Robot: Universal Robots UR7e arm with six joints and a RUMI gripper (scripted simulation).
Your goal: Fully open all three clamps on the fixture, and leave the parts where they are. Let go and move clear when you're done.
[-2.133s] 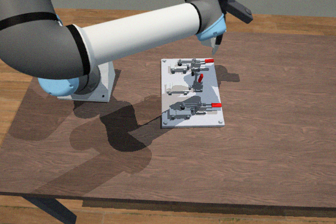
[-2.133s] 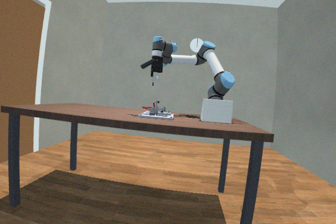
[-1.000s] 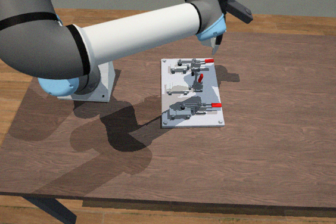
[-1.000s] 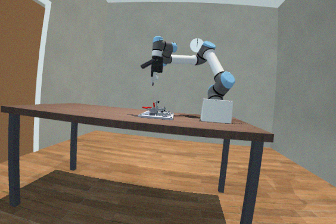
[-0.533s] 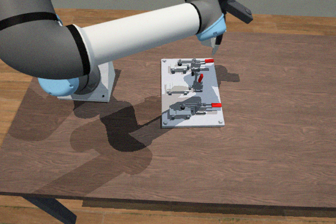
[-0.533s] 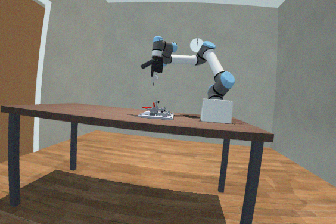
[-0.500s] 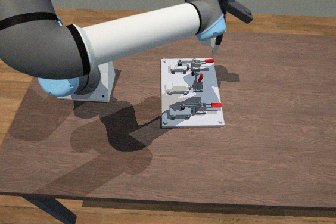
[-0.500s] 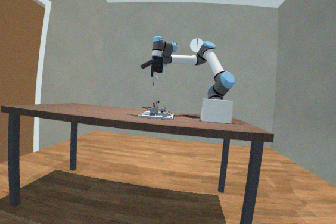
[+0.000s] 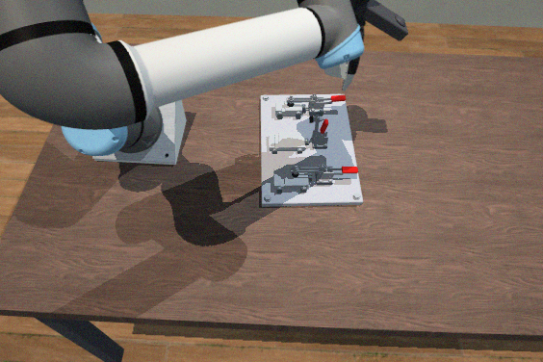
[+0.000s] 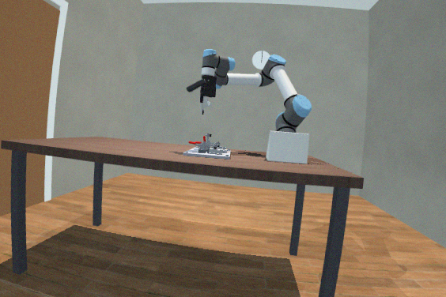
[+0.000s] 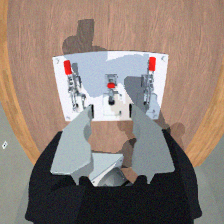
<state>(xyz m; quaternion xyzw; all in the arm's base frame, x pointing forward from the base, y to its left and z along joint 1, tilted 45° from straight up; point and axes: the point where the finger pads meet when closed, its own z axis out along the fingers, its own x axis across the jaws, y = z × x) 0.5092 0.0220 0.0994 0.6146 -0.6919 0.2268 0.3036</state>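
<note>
Top view puts the white fixture plate (image 9: pixel 310 194) near the middle of the brown table (image 9: pixel 433 223), with the robot base (image 9: pixel 166 139) at about nine o'clock from it and the gripper (image 9: pixel 348 80) at about one o'clock, its tips pointing down just past the plate's far right corner. On the plate this view shows three clamps: the far clamp (image 9: pixel 315 100) and the near clamp (image 9: pixel 320 172) both have their red handles lying flat toward three o'clock, while the middle clamp (image 9: pixel 320 134) has its red handle tilted upward. Exterior view adds what the top one cannot: the gripper (image 10: pixel 202 111) hangs well above the fixture plate (image 10: pixel 207 153), clear of the clamps, and one red handle stands upright while another lies low. Wrist view looks straight down between the two grey fingers, which are partly spread with nothing held between them; through the gap the plate (image 11: pixel 112 62) appears with a red handle at left, the middle clamp (image 11: pixel 111 90) seen end-on, and a red handle at right. The small grey parts under the clamps are too blurred to describe.
</note>
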